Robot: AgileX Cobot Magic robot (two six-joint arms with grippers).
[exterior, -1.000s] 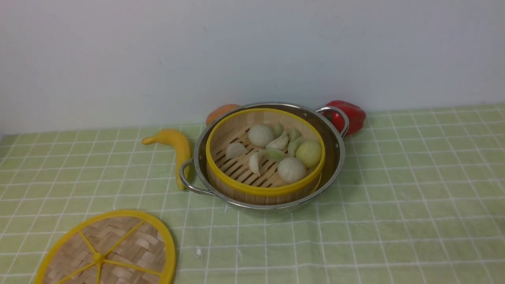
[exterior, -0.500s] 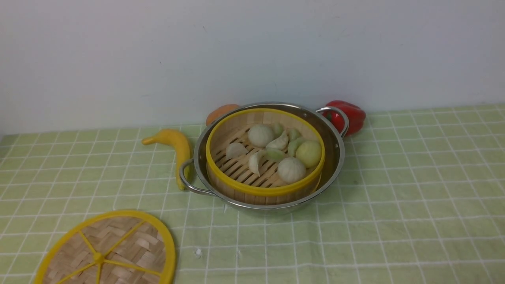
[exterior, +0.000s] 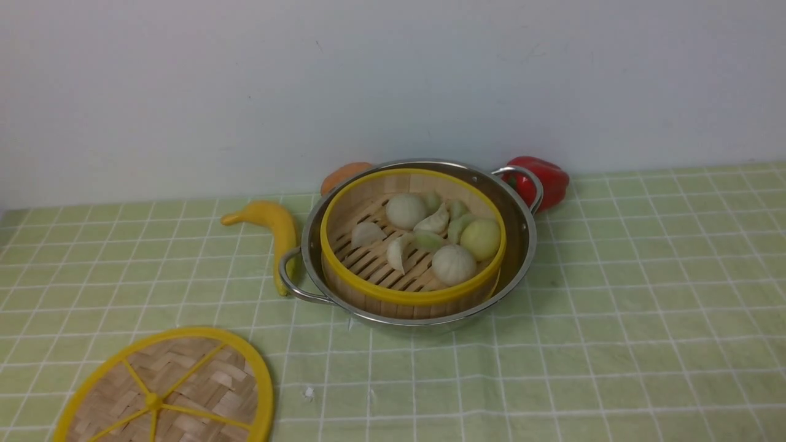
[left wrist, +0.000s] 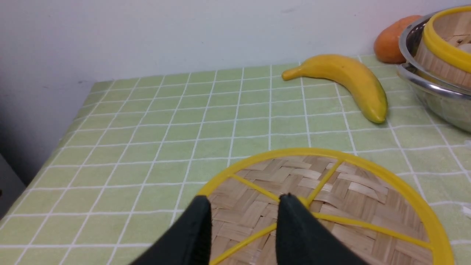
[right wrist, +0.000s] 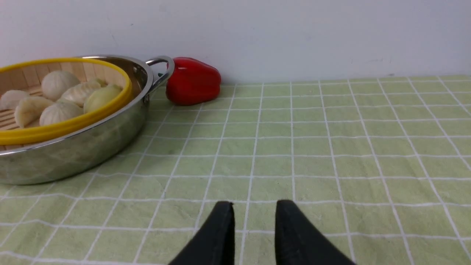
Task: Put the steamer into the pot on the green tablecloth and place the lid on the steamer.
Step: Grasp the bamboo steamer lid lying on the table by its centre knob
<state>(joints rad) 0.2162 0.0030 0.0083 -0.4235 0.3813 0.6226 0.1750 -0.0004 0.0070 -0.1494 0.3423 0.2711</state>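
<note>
Left gripper [left wrist: 244, 198], left wrist view: jaws apart, empty, over the lid [left wrist: 349, 195]. Right wrist view: right gripper [right wrist: 254, 204] jaws apart, empty, above the green tablecloth [right wrist: 368, 147]. Front view: steamer [exterior: 405, 299] sits inside pot [exterior: 519, 239]; lid flat on green tablecloth, well apart.

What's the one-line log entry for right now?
steamer: in pot | lid: flat on green tablecloth, not on steamer | left gripper: open over lid | right gripper: open, empty

The pot [exterior: 519, 240] is shiny, mirror-like metal; the green tablecloth [exterior: 645, 307] is matt cloth. The steamer [exterior: 411, 298] is pale wood, the lid [exterior: 202, 380] rough woven strips, both with smooth yellow rims.
</note>
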